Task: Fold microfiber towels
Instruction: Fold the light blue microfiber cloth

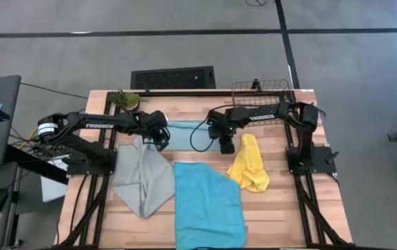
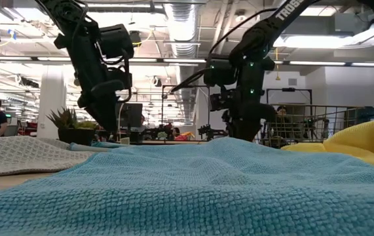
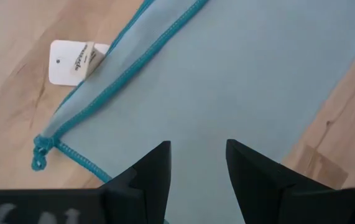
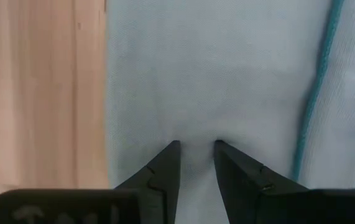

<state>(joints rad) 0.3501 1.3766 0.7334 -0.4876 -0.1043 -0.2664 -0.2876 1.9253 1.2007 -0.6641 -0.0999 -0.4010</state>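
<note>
The pale blue towel (image 1: 184,132) lies flat on the table's far middle, folded, with a teal stitched edge (image 3: 127,71) and a white tag (image 3: 71,62). My left gripper (image 1: 162,142) hangs open over its left end (image 3: 199,146), pointing steeply down. My right gripper (image 1: 226,146) stands open with a narrow gap over its right end (image 4: 196,144), with nothing between the fingers. The grey-green towel (image 1: 142,179), the cyan-blue towel (image 1: 208,205) and the crumpled yellow towel (image 1: 248,165) lie nearer the front. My right gripper points down at the pale blue towel's plain surface (image 4: 196,124), a little in from its stitched edge (image 4: 317,106). The fingertips (image 4: 175,149) are close to the cloth, but I cannot tell whether they touch it.
A wire mesh basket (image 1: 261,90) stands at the table's far right edge and a small potted plant (image 1: 125,101) at the far left. In the low view the cyan-blue towel (image 2: 187,190) fills the foreground and hides my right gripper's fingertips.
</note>
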